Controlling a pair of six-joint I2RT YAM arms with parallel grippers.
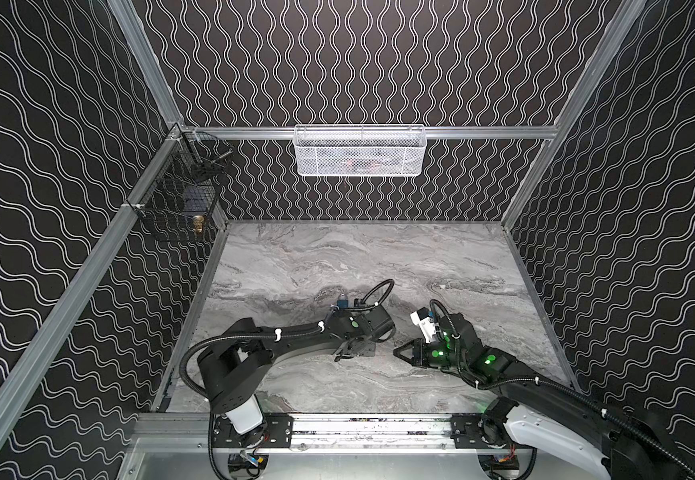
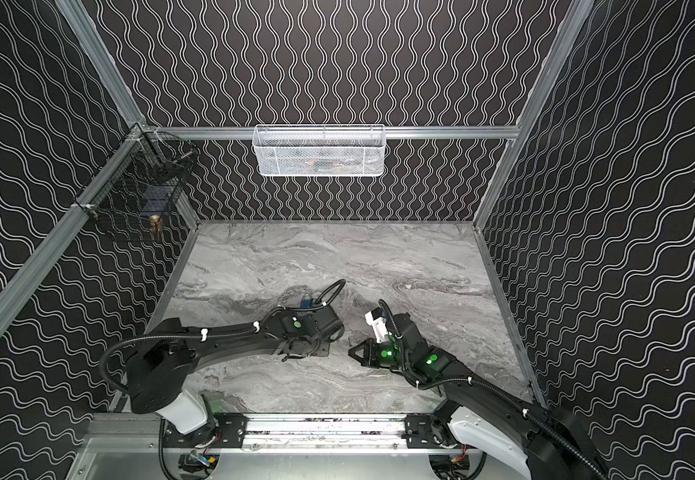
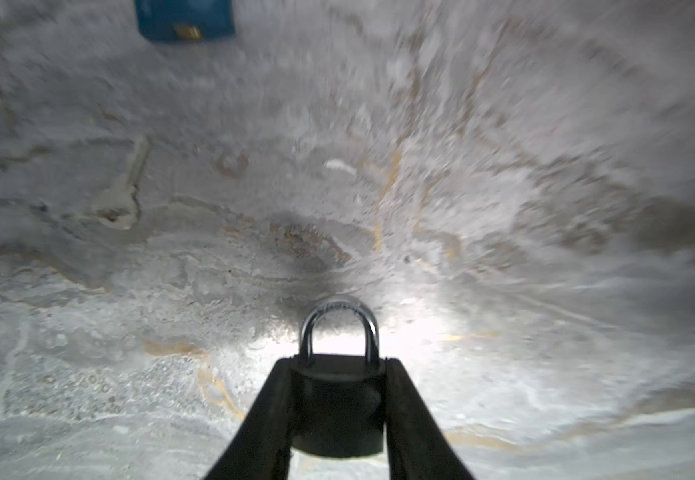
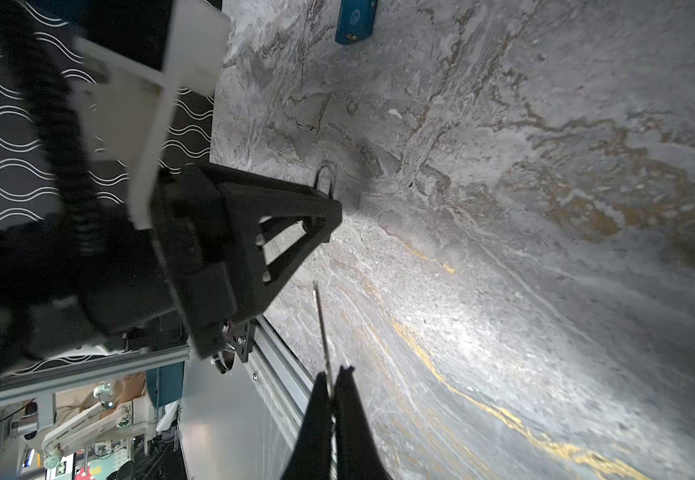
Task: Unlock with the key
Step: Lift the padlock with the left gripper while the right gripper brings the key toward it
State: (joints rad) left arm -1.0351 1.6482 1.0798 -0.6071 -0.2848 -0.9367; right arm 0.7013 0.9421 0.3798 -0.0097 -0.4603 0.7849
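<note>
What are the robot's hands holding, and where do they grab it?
The left gripper clamps the padlock by its body's sides, shackle sticking out. The right gripper pinches the key by one end.

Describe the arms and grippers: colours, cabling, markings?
The left arm and right arm are matte black, with white shells near the base, round green lights on joints, and black ribbed hose held by white ties. The left gripper and right gripper have black tapered jaws. A white camera bracket sits on the right wrist.
</note>
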